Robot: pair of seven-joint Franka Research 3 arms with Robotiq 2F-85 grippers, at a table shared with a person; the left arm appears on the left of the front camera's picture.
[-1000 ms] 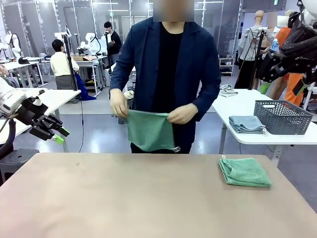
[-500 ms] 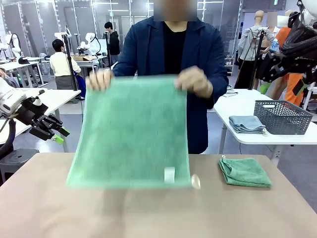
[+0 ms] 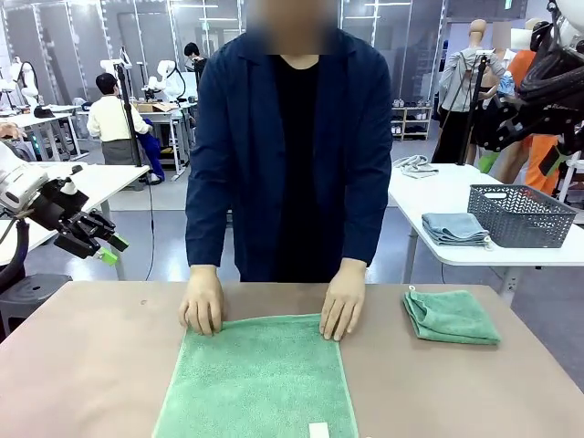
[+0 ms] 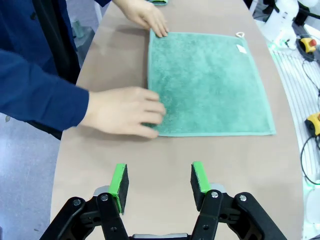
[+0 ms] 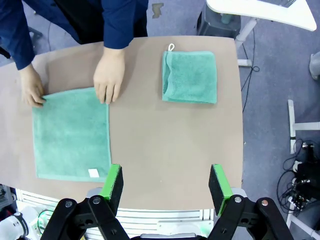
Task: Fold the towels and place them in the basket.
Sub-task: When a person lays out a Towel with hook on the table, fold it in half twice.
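One light-green towel (image 3: 255, 379) lies spread flat on the brown table (image 3: 91, 365), its white tag (image 3: 318, 429) at the near edge. A person presses both hands (image 3: 203, 307) on its far corners. A second towel (image 3: 452, 317) lies folded at the table's right. The dark grey basket (image 3: 520, 216) stands on a white table behind, to the right. My left gripper (image 3: 112, 249) hovers off the table's left side, open and empty (image 4: 159, 180), looking at the spread towel (image 4: 207, 85). My right gripper (image 5: 167, 182) is open and empty, high above both towels (image 5: 72, 132) (image 5: 190, 77).
Folded grey cloths (image 3: 454, 228) lie next to the basket on the white side table (image 3: 429, 196). The person stands at the far edge, leaning over the table. Bare tabletop lies between the two towels and on the left.
The person shook the towel open in the air and has laid it flat on the table, hands now on its far corners. Neither arm has moved.
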